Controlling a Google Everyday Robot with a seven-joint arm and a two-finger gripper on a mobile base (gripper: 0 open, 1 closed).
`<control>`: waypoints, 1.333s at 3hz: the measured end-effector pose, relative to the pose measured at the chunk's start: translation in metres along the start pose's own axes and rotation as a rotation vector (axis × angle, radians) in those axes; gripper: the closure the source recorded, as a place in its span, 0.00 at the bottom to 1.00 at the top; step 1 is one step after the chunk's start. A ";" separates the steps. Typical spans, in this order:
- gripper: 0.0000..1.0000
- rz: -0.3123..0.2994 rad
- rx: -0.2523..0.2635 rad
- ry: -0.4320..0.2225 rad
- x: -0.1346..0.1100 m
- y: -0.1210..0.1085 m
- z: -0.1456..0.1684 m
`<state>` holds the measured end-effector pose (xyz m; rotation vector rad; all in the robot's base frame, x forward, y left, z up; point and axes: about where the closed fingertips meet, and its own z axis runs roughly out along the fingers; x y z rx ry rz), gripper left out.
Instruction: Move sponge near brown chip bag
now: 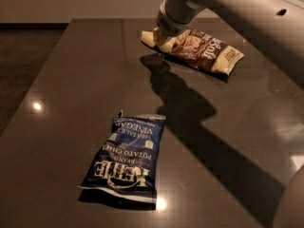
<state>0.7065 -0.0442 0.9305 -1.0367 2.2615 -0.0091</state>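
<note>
The brown chip bag (205, 51) lies crinkled at the back right of the dark table, with cream ends and white lettering. My gripper (160, 41) hangs from the arm at the bag's left end, a little above the table, and casts a shadow just below it. It is letting go of the small pale yellow sponge (147, 36), which sticks out to the left of the fingers. The sponge is right beside the bag's left end.
A dark blue Kettle salt-and-vinegar chip bag (126, 158) lies flat near the front middle of the dark table (71, 94). My arm crosses the upper right and its broad shadow runs diagonally to the front right. The table's left edge borders dark floor.
</note>
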 end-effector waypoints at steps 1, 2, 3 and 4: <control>0.39 0.009 0.030 0.017 0.014 -0.010 -0.001; 0.15 0.007 0.036 0.022 0.016 -0.010 -0.001; 0.00 0.006 0.035 0.022 0.016 -0.009 -0.001; 0.00 0.006 0.034 0.022 0.016 -0.009 -0.001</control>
